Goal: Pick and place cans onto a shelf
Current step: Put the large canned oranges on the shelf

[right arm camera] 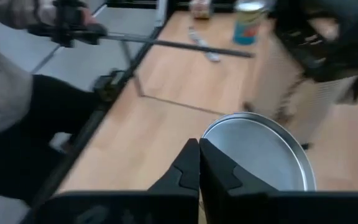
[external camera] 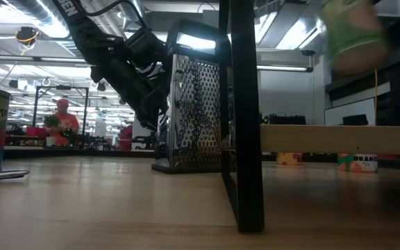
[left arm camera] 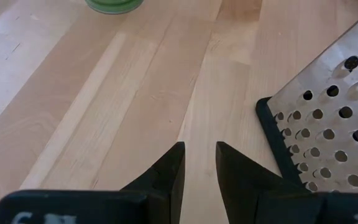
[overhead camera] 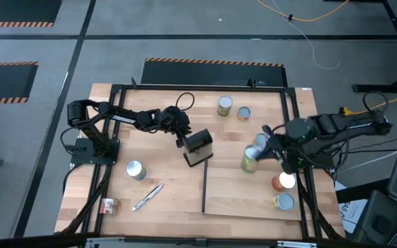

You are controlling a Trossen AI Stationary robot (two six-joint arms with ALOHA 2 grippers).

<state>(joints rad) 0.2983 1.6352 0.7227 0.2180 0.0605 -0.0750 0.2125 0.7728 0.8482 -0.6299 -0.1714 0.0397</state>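
Your right end effector (overhead camera: 271,153), pressed together on the rim of a green-labelled can (overhead camera: 251,160), carries it above the shelf (overhead camera: 253,200). Your left end effector (left arm camera: 199,165), slightly spread and empty, waits beside the grater (overhead camera: 198,148).

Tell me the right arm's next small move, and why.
Probably lower the green-labelled can onto the shelf's bare wood. The right gripper's jaws are shut at its rim, it hangs above the board, clear of two cans already placed. The left gripper waits by the grater.
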